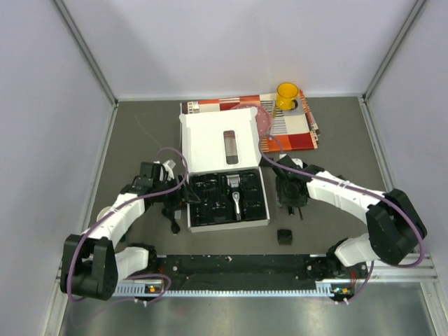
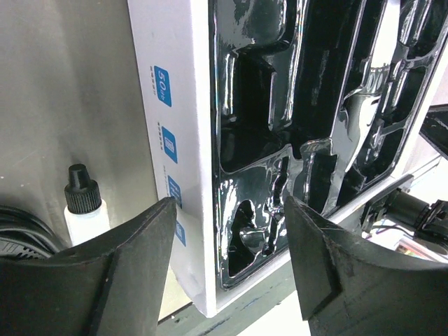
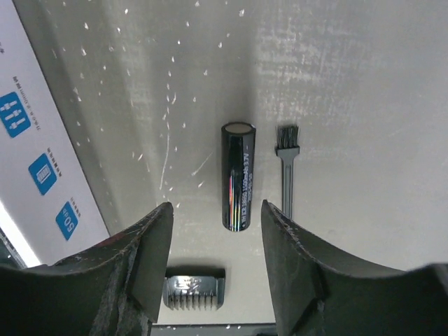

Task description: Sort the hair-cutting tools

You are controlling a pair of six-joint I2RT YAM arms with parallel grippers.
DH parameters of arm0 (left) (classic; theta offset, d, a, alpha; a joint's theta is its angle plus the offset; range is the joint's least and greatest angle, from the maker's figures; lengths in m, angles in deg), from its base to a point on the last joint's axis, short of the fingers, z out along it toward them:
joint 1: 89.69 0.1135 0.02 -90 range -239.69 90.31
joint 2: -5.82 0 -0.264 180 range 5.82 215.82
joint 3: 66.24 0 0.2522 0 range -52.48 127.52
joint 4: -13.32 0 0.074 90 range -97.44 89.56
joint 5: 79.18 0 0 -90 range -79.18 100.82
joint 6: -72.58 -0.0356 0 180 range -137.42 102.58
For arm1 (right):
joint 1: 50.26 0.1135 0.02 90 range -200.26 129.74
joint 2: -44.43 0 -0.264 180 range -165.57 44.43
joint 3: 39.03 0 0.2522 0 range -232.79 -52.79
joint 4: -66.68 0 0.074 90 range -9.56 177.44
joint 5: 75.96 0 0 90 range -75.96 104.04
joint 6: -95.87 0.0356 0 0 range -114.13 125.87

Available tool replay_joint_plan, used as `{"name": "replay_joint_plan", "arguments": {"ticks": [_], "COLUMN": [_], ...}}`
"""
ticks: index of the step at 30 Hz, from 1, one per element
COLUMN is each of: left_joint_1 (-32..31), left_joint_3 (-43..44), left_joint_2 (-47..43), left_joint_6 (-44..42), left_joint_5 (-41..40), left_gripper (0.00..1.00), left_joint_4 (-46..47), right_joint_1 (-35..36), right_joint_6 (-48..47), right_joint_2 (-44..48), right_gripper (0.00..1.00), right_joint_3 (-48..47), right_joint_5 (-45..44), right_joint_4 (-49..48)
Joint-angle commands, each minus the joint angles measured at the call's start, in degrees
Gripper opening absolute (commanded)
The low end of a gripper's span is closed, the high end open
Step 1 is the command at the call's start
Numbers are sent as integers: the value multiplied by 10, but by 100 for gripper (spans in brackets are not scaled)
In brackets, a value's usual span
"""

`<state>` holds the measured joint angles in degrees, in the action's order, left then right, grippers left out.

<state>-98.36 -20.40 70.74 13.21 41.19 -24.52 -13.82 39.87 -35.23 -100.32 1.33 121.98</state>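
Note:
The black-and-silver clipper (image 1: 237, 201) lies in the black moulded tray of the open white box (image 1: 221, 145). A black guard comb (image 1: 284, 236) lies on the table right of the box; it also shows in the right wrist view (image 3: 194, 288). My right gripper (image 1: 290, 201) (image 3: 215, 206) is open and empty above a black cylinder (image 3: 236, 175) and a thin black brush stick (image 3: 285, 164). My left gripper (image 1: 170, 207) (image 2: 229, 206) is open and empty, its jaws straddling the box's near left wall (image 2: 182, 133). A black cord (image 2: 17, 231) lies at its left.
A small white bottle with a black cap (image 2: 85, 208) lies left of the box. A yellow cup (image 1: 287, 94) stands on a striped red and white sheet (image 1: 297, 129) behind the box. A black rail (image 1: 238, 264) runs along the near edge. Grey walls enclose the table.

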Motion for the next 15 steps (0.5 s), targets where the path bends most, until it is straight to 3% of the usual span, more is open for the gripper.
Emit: {"name": "replay_joint_plan", "arguments": {"ticks": [1, 12, 15], "left_joint_1": [-2, -2, -3], "left_joint_3": [21, 68, 72], "left_joint_2": [-14, -67, -92], "left_joint_6": [-13, -29, -29], "left_joint_5": [-26, -166, -191], "left_gripper": [70, 78, 85], "left_joint_4": [-6, -71, -66], "right_joint_1": [-7, -9, -9], "right_joint_6": [-22, -7, 0], "right_joint_2": [-36, -86, -96], "right_gripper": [52, 42, 36], "right_joint_3": [-16, -40, -43], "right_joint_5": [-2, -25, -43], "right_joint_4": [-33, -44, -43]}}
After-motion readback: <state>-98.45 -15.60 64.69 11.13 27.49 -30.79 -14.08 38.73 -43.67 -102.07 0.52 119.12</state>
